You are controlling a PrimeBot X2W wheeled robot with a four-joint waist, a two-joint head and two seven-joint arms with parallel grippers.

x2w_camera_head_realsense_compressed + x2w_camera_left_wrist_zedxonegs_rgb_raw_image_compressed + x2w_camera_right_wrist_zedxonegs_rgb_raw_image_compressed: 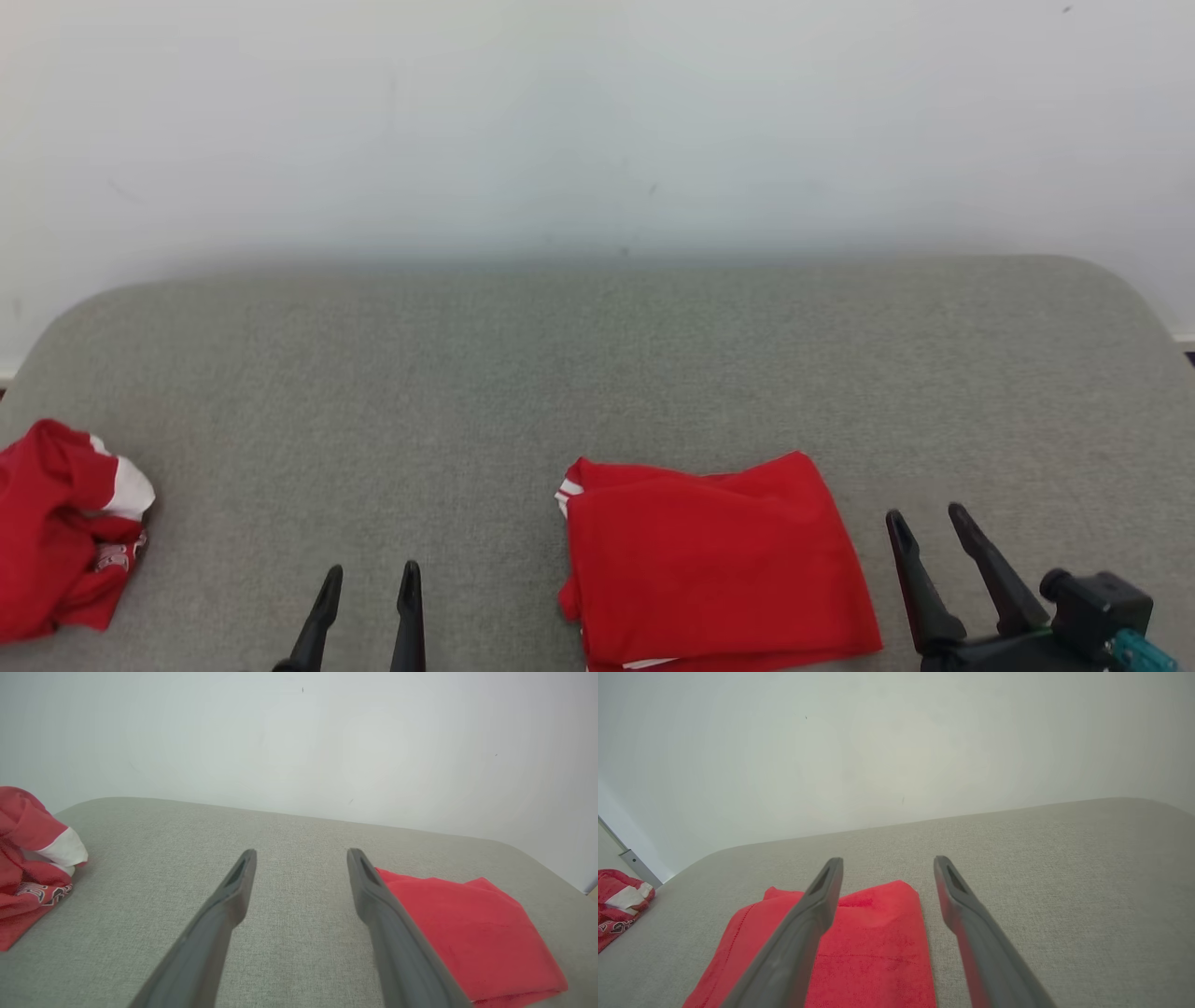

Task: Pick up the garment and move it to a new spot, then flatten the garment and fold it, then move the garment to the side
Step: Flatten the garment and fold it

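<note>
A folded red garment lies flat on the grey padded table, near its front edge and right of centre. It also appears as the folded garment in the left wrist view and the folded garment in the right wrist view. My right gripper stands open just right of it, touching nothing. To the left of the garment my left gripper is open and empty. In their own views the left gripper and right gripper show spread fingers with nothing between them.
A crumpled red and white garment sits at the table's left edge, also seen as the crumpled garment and the crumpled garment. A pale wall rises behind the table.
</note>
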